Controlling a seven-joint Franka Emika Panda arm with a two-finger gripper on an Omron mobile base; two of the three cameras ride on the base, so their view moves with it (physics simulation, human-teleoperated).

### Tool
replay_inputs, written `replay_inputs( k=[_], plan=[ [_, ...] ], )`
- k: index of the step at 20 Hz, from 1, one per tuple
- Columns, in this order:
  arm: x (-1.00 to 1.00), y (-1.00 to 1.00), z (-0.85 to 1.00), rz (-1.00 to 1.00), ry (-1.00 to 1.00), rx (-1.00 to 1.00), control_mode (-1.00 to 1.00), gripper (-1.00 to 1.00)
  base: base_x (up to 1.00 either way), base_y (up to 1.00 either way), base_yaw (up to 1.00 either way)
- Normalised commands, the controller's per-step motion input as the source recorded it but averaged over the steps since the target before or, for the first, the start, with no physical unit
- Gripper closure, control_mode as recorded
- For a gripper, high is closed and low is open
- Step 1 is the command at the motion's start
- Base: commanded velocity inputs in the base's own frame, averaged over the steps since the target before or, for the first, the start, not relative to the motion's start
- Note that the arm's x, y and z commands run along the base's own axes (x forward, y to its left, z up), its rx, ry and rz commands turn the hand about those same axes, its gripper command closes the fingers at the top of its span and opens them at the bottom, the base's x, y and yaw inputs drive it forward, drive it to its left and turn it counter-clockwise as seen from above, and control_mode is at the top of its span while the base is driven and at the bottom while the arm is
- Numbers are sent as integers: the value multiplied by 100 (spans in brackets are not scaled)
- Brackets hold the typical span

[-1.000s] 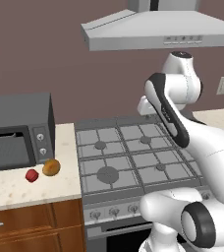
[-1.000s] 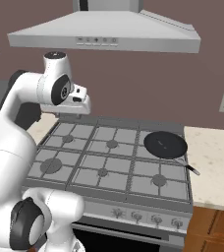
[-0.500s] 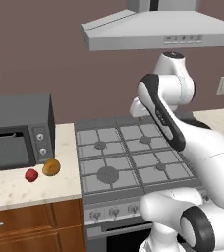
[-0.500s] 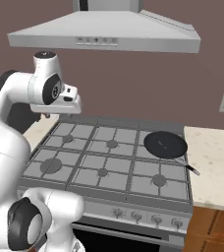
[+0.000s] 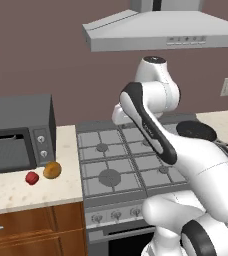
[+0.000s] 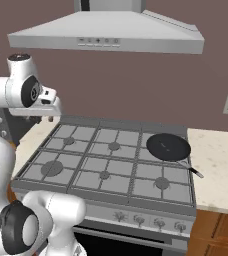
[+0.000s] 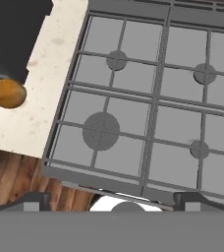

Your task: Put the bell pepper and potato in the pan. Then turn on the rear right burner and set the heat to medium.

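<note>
Swinging leftward over the stove since a second ago, the arm is carrying its fingers [image 7: 112,199] wide apart, empty. Bell pepper [image 5: 32,177] and potato [image 5: 52,170] are sitting on the counter [image 5: 16,192] beside the microwave [image 5: 17,132]; pan [image 6: 168,147] is waiting empty, rear right. Nothing done yet.

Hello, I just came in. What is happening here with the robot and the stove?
The robot arm is raised above the stove, its hand open and empty, high over the left side. The red bell pepper and the golden potato lie together on the counter left of the stove, in front of the microwave. The black pan sits empty on the rear right burner. Nothing has been picked up so far.
</note>
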Motion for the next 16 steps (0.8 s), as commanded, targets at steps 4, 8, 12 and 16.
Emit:
replay_inputs(
  k=[4,8,12,16],
  plan=[
    [-3,66,-8,0,0,0,-100,-100,0,0,0],
    [1,53,-1,0,-7,0,-100,-100,0,0,0],
    [5,52,-6,0,-7,0,-100,-100,0,0,0],
    [0,44,-21,0,-2,0,-100,-100,0,0,0]
  ],
)
